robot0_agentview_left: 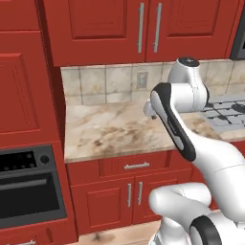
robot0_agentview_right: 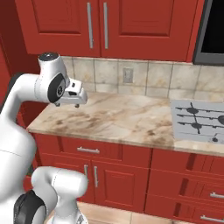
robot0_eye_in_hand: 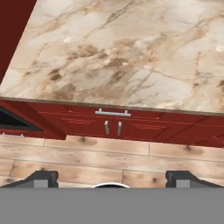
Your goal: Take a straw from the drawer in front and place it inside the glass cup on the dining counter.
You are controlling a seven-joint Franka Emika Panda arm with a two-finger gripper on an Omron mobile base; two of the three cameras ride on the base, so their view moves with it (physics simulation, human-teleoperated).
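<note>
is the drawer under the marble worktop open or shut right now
Shut. The drawer has its panelled front flush with the neighbouring cabinet fronts under the worktop edge, showing no gap or inside.

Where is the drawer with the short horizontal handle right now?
The drawer sits shut just under the marbled worktop, above two cabinet doors, right of the oven in the left base view.

The white arm comes up from the lower right of the left base view, bends at a dark elbow and folds back near the middle. In the right base view it rises along the left edge. The tool (robot0_agentview_right: 75,104) sits at the upper left there, pointing down. Its two fingertips (robot0_eye_in_hand: 41,178) stand wide apart, holding nothing.
</note>
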